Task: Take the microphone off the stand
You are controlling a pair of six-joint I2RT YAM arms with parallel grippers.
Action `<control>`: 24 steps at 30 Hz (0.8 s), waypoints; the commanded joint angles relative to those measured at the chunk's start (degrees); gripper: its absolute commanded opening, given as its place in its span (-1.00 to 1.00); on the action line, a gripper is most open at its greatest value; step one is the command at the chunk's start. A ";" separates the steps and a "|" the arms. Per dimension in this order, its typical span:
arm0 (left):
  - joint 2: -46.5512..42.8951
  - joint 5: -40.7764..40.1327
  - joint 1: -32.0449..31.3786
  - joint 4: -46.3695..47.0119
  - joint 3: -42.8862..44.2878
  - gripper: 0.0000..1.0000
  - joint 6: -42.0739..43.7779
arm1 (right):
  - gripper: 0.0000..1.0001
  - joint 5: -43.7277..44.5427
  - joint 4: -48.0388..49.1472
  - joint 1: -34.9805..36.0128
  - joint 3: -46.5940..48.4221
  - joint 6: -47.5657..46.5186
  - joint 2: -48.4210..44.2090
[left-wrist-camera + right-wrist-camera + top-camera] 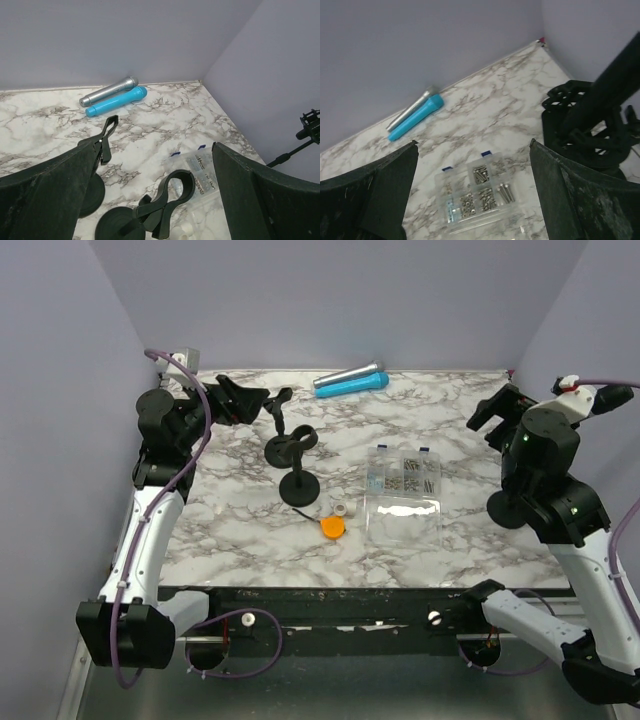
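A silver microphone (347, 375) and a blue microphone (352, 386) lie side by side on the marble table at the back wall. They also show in the left wrist view (109, 91) and the right wrist view (416, 117). Two black stands are left of centre. One has a ring clip (291, 447) over a round base (299, 487); the other has a taller clip (277, 403). Both clips (174, 194) hold nothing. My left gripper (240, 400) is open and empty, just left of the stands. My right gripper (490, 412) is open and empty at the far right.
A clear parts box of screws (405, 472) lies right of centre, with a clear lid (403, 517) in front of it. An orange disc (332, 527) and small white pieces (346, 509) lie near the stand base. A black stand base (515, 510) sits by the right arm.
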 commanded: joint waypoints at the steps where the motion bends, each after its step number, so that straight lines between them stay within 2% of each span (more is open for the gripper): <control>1: 0.54 4.71 2.56 3.15 1.02 0.97 -4.99 | 0.82 18.04 -5.82 -0.29 1.30 -0.21 1.82; 4: 1.35 7.20 4.80 5.74 0.73 0.97 -7.57 | 0.80 23.07 -6.68 -0.29 2.33 -0.87 4.67; 9: 0.76 6.80 4.98 6.46 0.16 0.97 -6.54 | 0.77 28.16 -7.98 -1.41 3.48 0.51 7.38; 14: 0.01 7.51 4.67 7.42 -0.10 0.97 -6.58 | 0.67 24.11 -9.12 -7.97 6.02 0.93 11.83; 17: -0.78 5.26 3.38 4.98 0.10 0.97 -2.90 | 0.66 22.71 -9.46 -11.76 6.02 1.09 13.40; 20: -0.97 2.21 -1.17 0.97 1.17 0.97 1.84 | 0.65 22.39 -9.73 -13.96 4.46 2.53 12.68; 24: -0.51 3.20 -2.07 1.78 1.18 0.97 0.34 | 0.65 23.97 -8.17 -15.07 1.57 3.25 9.73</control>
